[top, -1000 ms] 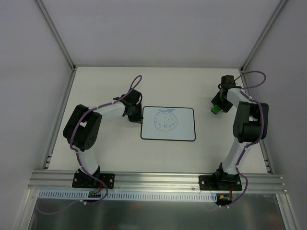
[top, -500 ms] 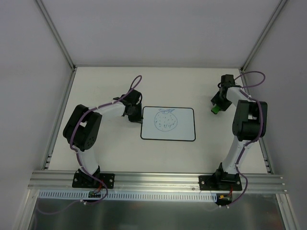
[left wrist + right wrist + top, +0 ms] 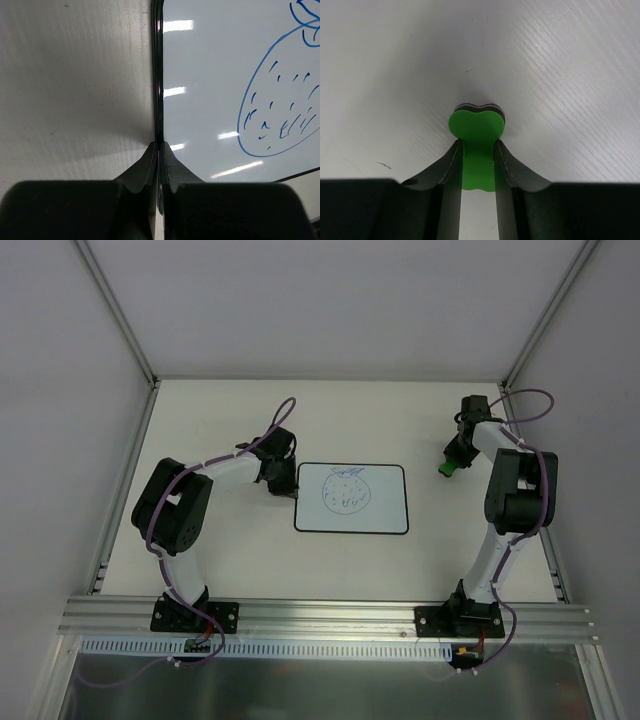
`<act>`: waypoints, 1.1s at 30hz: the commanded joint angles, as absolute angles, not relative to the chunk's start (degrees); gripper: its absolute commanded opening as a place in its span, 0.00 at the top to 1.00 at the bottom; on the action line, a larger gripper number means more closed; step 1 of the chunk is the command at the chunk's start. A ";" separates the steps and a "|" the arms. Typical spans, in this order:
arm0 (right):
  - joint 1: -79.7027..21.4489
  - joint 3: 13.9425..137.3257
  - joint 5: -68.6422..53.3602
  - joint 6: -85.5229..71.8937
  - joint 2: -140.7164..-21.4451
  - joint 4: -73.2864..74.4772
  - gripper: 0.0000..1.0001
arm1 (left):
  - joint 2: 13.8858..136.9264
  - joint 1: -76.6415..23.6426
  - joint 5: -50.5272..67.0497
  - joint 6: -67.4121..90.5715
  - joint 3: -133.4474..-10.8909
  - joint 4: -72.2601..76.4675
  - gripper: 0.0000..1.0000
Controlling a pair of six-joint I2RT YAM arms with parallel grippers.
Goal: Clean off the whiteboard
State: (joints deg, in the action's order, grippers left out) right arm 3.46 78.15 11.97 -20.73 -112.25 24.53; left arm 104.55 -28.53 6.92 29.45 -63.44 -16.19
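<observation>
The whiteboard (image 3: 352, 498) lies flat mid-table, white with a thin black border, bearing a blue strawberry-like scribble (image 3: 347, 490). My left gripper (image 3: 290, 487) is shut on the board's left edge; in the left wrist view the fingers pinch the black border (image 3: 158, 100) with the white face (image 3: 215, 75) to the right. My right gripper (image 3: 447, 466) is at the far right of the table, shut on the green eraser (image 3: 476, 135), which it holds by its narrow waist just above the table.
The white tabletop (image 3: 230, 560) is bounded by a metal frame with grey walls left, back and right. An aluminium rail (image 3: 330, 615) carries both arm bases at the near edge. Purple cables loop over each arm.
The right gripper with the green eraser has shifted slightly sideways just above the table's surface. The left gripper and board have barely moved.
</observation>
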 commanded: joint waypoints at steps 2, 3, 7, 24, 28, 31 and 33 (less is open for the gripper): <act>3.25 77.96 11.78 -18.91 -109.52 24.26 0.90 | 107.49 -29.27 7.47 29.18 -61.61 -22.24 1.00; 2.90 77.61 11.52 -18.37 -108.64 24.26 0.91 | 107.49 -29.27 7.47 29.18 -61.61 -22.32 1.00; -2.44 76.03 10.29 -14.68 -105.04 24.34 0.92 | 107.75 -29.27 7.47 29.18 -61.61 -22.32 1.00; -29.44 72.59 10.81 -9.84 -105.46 24.43 1.00 | 109.25 -29.36 8.00 29.79 -62.67 -22.32 1.00; -32.95 74.43 10.55 -9.76 -108.36 24.87 1.00 | 109.34 -29.27 7.74 30.06 -62.67 -22.32 1.00; -35.32 77.15 10.72 -9.76 -111.17 26.63 1.00 | 109.16 -29.27 7.74 30.15 -62.49 -22.32 1.00; -36.56 78.57 9.76 -10.28 -112.76 27.42 1.00 | 108.98 -29.27 7.65 30.23 -62.32 -22.33 1.00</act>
